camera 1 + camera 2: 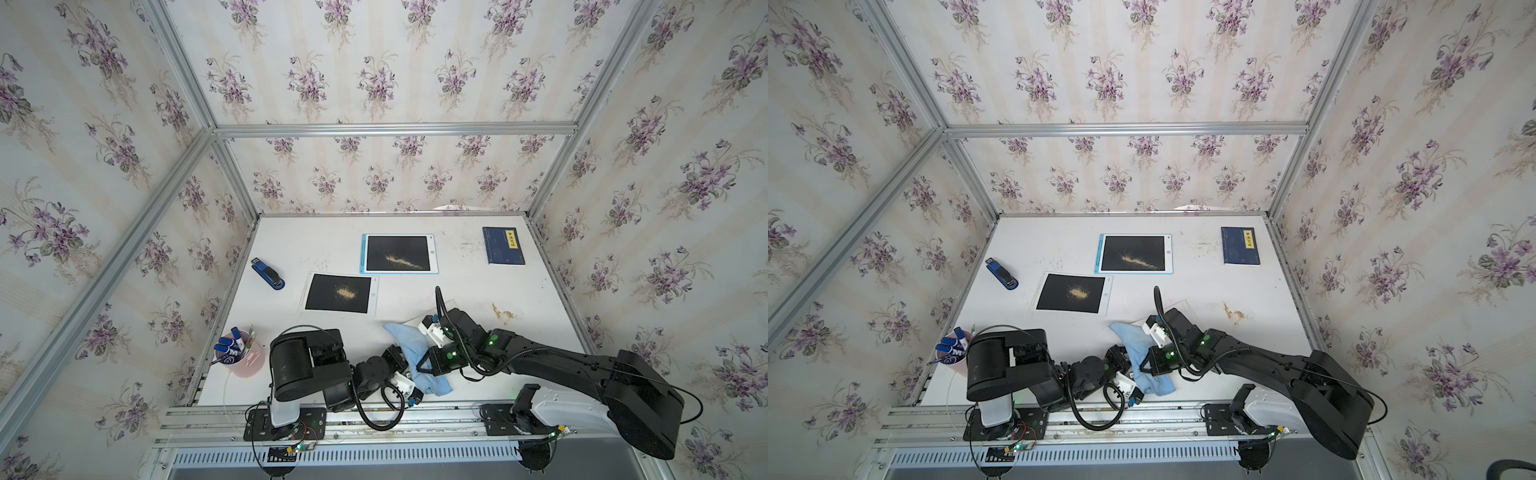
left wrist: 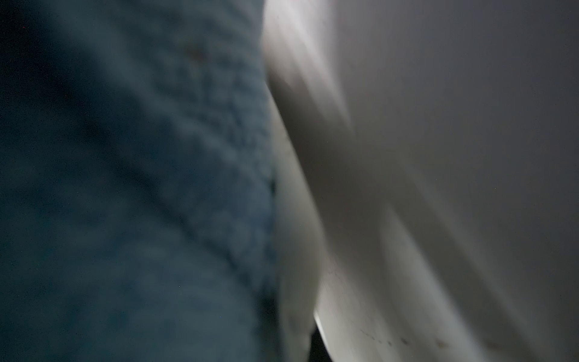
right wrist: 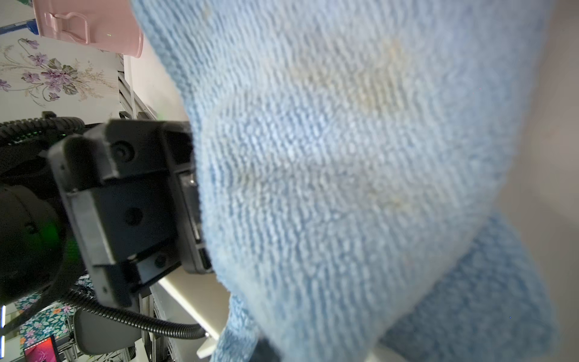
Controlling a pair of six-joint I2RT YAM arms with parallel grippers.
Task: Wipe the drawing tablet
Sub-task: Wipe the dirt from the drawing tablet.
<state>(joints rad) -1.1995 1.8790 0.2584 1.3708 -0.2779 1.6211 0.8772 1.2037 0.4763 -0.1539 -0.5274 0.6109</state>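
Currently: white worktop, tablet being wiped is in the left gripper, under the cloth.
Blue-framed black drawing tablet mid far edge; white-framed black drawing tablet nearer, left-of-centre, long axes along the front edge; light-blue microfibre cloth by front edge, apparently held by right gripper alone, left gripper holding a white tablet, both clamped closed, equally near; fingertips hidden.

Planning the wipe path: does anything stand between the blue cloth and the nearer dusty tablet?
Nothing visible does. Only bare table separates the cloth from the white-framed tablet. The stapler lies off to the left, clear of that path.
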